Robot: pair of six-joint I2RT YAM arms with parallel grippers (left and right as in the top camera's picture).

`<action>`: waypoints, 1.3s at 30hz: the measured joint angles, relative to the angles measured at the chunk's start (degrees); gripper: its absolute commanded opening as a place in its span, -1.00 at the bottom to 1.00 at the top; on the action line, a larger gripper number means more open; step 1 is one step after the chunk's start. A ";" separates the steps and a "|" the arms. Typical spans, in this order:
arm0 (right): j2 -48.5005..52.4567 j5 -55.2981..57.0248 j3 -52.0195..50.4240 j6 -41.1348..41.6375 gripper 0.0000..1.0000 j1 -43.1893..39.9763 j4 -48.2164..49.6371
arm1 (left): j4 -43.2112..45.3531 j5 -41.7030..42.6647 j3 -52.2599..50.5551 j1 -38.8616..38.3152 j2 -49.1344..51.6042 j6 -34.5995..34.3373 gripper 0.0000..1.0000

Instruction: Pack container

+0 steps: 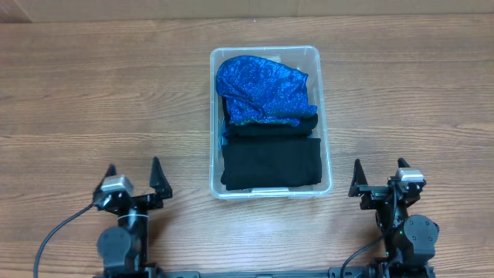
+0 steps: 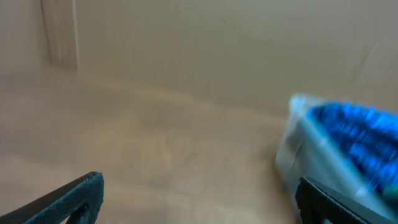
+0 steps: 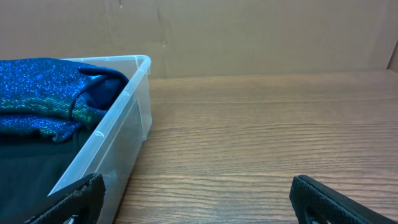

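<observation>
The clear plastic container stands at the middle of the table. It holds a shiny blue garment at the far end and a folded black garment at the near end. My left gripper is open and empty, near the front edge, left of the container. My right gripper is open and empty, right of the container. The right wrist view shows the container's wall with the blue garment inside. The left wrist view is blurred, with the container at its right.
The wooden table runs to both sides of the container. A brown cardboard wall stands behind the table. Cables trail from both arm bases at the front edge.
</observation>
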 measured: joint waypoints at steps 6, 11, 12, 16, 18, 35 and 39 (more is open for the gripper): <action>0.00 0.02 0.00 -0.04 1.00 0.00 0.04 | -0.98 -0.04 -0.70 0.00 -0.02 -0.48 1.00; 0.00 0.02 0.00 0.00 1.00 0.00 -0.02 | -0.98 -0.04 -0.70 0.00 -0.02 -1.07 1.00; 0.00 0.02 0.00 -0.02 1.00 0.00 0.04 | -0.98 -0.04 -0.70 0.00 -0.02 -1.09 1.00; 0.00 0.02 0.00 -0.04 1.00 0.00 0.02 | -0.98 -0.17 -0.70 0.00 -0.02 -1.25 1.00; 0.00 0.02 0.00 0.00 1.00 0.00 0.04 | -0.98 -0.20 -0.70 0.00 -0.02 -1.25 1.00; 0.00 0.00 0.00 -0.02 1.00 0.00 0.02 | -0.98 -0.20 -0.70 0.00 -0.02 -1.25 1.00; 0.00 0.02 0.00 0.02 1.00 0.00 0.09 | -0.98 -0.20 -0.70 0.00 -0.02 -1.25 1.00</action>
